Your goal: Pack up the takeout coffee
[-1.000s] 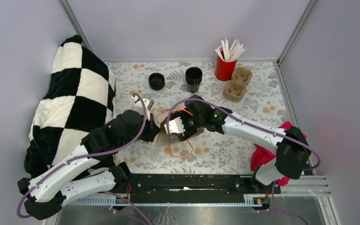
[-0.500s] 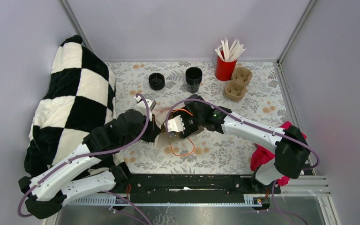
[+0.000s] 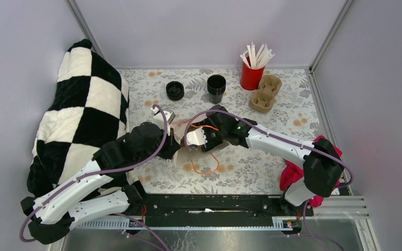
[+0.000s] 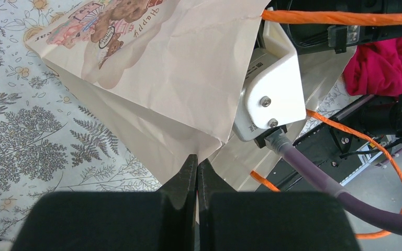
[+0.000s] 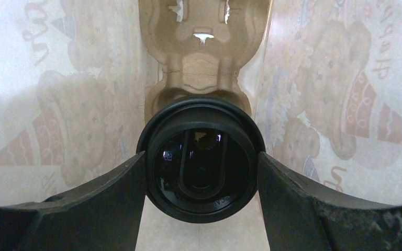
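Packing step: right jaws clamp the coffee cup (image 5: 200, 159) inside the paper bag (image 4: 178, 78), left jaws pinch its rim; next, probably seat it in the carrier (image 5: 201, 68)

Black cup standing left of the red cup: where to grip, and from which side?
Probably the black cup by its round side wall, approached from the near side: it stands upright with its mouth open, and the red cup sits close to its right.
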`<state>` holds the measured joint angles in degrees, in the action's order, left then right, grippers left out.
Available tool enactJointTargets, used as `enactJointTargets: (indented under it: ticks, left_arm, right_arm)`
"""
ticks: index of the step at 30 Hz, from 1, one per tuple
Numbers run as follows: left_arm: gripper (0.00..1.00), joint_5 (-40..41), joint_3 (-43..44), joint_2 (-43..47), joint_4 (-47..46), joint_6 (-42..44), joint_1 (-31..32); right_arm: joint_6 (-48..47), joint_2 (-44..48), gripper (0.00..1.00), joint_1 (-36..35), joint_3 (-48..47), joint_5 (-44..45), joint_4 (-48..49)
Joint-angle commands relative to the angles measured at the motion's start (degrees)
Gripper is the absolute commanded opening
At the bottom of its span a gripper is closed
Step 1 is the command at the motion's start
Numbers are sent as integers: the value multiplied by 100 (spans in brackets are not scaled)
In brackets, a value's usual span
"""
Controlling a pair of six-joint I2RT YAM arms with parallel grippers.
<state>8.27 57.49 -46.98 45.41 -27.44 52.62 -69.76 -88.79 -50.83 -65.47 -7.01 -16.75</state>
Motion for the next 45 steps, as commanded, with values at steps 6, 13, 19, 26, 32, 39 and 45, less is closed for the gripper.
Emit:
enactJointTargets:
  ticks: [6, 13, 19, 26, 32, 39, 45]
  left_arm:
    - [0, -91, 258, -12, -70, 28, 27]
    - [0, -34, 397, 6, 56, -120, 21]
    - [0, -396, 547, -93, 59, -53, 25]
    - [0, -772, 716, -101, 156, -132, 27]
    - [0, -1150, 714, -51, 214, -249, 24]
    - [0, -1275, 632, -119, 256, -216, 25]
    - [0, -1347, 677, -181, 284, -69, 20]
  right_arm:
    - [98, -142, 0, 159, 205, -245, 1114]
    - [175, 71, 0, 203, 94, -592, 832]
    - [324, 363, 0, 190, 174, -870, 638]
    - [387, 749, 0, 122, 326, -1031, 128]
    - [465, 921, 0, 34, 330, -1108, -261]
    - [314, 752, 0, 12, 437, -957, -475]
    - [200, 544, 0, 12, 474, -924, -109]
